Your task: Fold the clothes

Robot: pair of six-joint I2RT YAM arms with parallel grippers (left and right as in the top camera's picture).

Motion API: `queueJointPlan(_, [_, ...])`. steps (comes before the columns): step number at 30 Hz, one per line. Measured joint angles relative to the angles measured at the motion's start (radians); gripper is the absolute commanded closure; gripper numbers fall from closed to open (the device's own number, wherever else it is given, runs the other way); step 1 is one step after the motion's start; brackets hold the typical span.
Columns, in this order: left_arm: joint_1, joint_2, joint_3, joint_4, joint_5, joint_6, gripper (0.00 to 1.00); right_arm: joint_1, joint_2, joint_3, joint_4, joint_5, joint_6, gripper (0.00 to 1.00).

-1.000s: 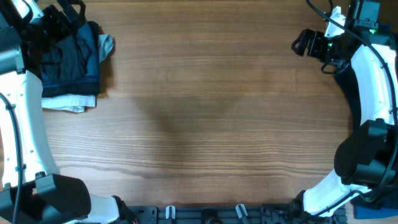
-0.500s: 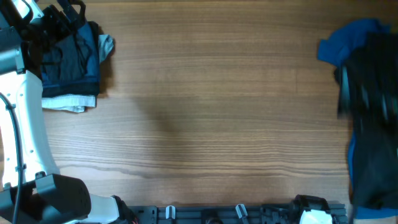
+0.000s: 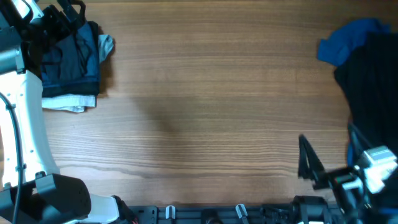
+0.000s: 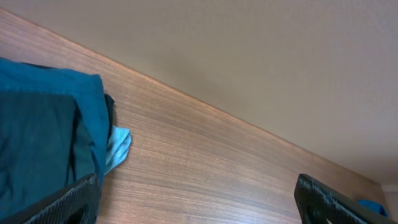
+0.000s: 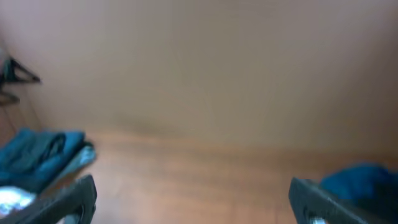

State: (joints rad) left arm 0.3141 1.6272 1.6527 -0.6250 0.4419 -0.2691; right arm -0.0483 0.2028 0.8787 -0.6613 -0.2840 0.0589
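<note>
A crumpled near-black navy cloth shirt [image 3: 373, 93] is lying against a mid-blue cloth garment [image 3: 348, 43] at the brown wooden counter's [image 3: 217, 93] right edge. A folded navy, blue and white cloth stack [image 3: 71, 68] is sitting at its far left corner. The left fingers [image 4: 68, 202] and the right fingers [image 5: 68, 202] are standing released, grasping nothing.

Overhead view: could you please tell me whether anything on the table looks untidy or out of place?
Yes: a crumpled heap of dark and blue clothes lies unfolded at the right edge, unlike the folded stack at far left.
</note>
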Motion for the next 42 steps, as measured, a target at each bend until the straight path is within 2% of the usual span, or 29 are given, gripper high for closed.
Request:
queueJointPlan(6, [0.000, 0.000, 0.000, 0.000, 0.000, 0.000, 0.00, 0.019, -0.169, -0.450, 0.518, -0.033, 0.058, 0.00])
queueJointPlan(11, [0.000, 0.000, 0.000, 0.000, 0.000, 0.000, 0.00, 0.072, -0.181, -0.641, 0.705, 0.035, 0.158, 0.00])
queueJointPlan(17, [0.000, 0.000, 0.000, 0.000, 0.000, 0.000, 0.00, 0.090, -0.182, -0.765, 0.726, 0.153, 0.263, 0.00])
queueJointPlan(26, [0.000, 0.000, 0.000, 0.000, 0.000, 0.000, 0.00, 0.090, -0.183, -0.864, 0.699, 0.189, 0.304, 0.00])
queueJointPlan(33, [0.000, 0.000, 0.000, 0.000, 0.000, 0.000, 0.00, 0.090, -0.183, -0.871, 0.662, 0.192, 0.393, 0.00])
queueJointPlan(42, [0.000, 0.000, 0.000, 0.000, 0.000, 0.000, 0.00, 0.090, -0.183, -0.871, 0.662, 0.192, 0.412, 0.00])
